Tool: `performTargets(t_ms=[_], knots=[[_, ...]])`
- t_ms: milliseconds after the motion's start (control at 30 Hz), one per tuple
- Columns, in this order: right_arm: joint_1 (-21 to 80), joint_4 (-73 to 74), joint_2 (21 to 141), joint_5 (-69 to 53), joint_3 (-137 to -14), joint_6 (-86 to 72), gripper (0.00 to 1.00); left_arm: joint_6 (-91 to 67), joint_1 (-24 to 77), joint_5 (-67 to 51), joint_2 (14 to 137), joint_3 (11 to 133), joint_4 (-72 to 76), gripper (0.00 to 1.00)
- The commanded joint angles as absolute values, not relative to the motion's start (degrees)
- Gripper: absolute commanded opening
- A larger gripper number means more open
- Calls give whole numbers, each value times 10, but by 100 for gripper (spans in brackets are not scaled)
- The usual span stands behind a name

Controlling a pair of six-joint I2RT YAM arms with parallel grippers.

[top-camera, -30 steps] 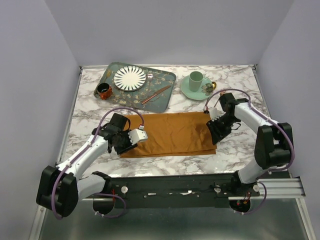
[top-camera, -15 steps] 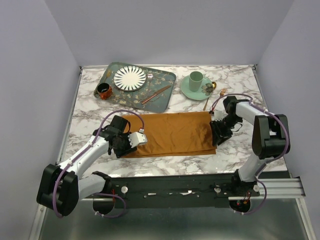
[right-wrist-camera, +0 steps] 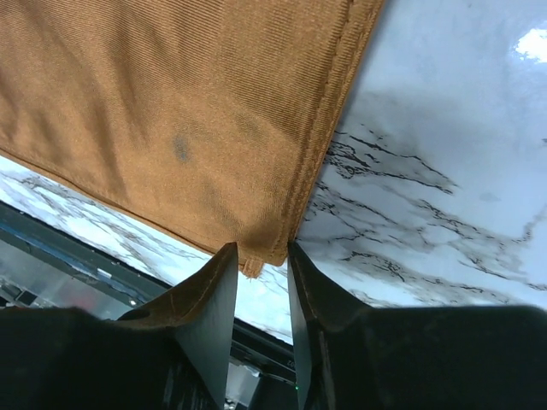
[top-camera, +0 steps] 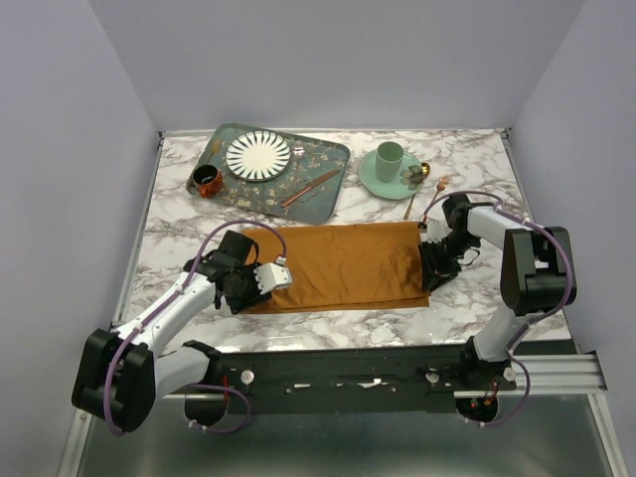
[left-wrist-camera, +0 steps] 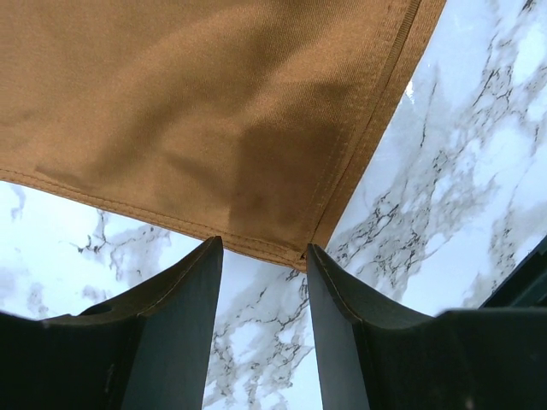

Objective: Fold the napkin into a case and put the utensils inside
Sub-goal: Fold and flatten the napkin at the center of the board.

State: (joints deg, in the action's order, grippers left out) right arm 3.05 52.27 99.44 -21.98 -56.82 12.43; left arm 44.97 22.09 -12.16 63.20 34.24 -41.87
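The rust-orange napkin (top-camera: pixel 338 266) lies flat on the marble as a wide folded rectangle. My left gripper (top-camera: pixel 241 295) sits low at its near left corner. In the left wrist view it (left-wrist-camera: pixel 261 249) is open, with the hemmed corner of the napkin (left-wrist-camera: pixel 197 111) just past the fingertips. My right gripper (top-camera: pixel 431 273) is at the near right corner. Its jaws (right-wrist-camera: pixel 261 249) stand narrowly open, the corner of the napkin (right-wrist-camera: pixel 171 111) lying between the tips. A copper knife-like piece (top-camera: pixel 310 188) lies on the tray, a fork (top-camera: pixel 412 204) on the marble, a spoon (top-camera: pixel 423 170) by the saucer.
A patterned green tray (top-camera: pixel 221 149) at the back left holds a striped plate (top-camera: pixel 258 155) and a small orange-red cup (top-camera: pixel 207 181). A green cup (top-camera: pixel 389 157) stands on a green saucer (top-camera: pixel 372 179) at the back right. The table's front rail runs just beyond the napkin's near edge.
The right gripper has lowered at the napkin's near right corner and its jaws have narrowed around it. The left gripper shifted slightly along the near left corner.
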Motion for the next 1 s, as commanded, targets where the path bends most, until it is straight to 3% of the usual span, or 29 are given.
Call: performTargets(t_ms=[0,300,800,900,967], knots=[[30,498,991,-176,-554,109,36,461,219,-106,618,338,-403,55],[31,498,955,-149,-555,95,35,466,219,-100,606,330,-404,54],[80,494,1001,-142,-553,91,34,483,219,-98,601,320,-402,54],[81,494,1001,-142,-553,91,20,483,219,-104,603,317,-402,53],[81,497,996,-141,-554,91,3,485,219,-106,597,314,-404,52]])
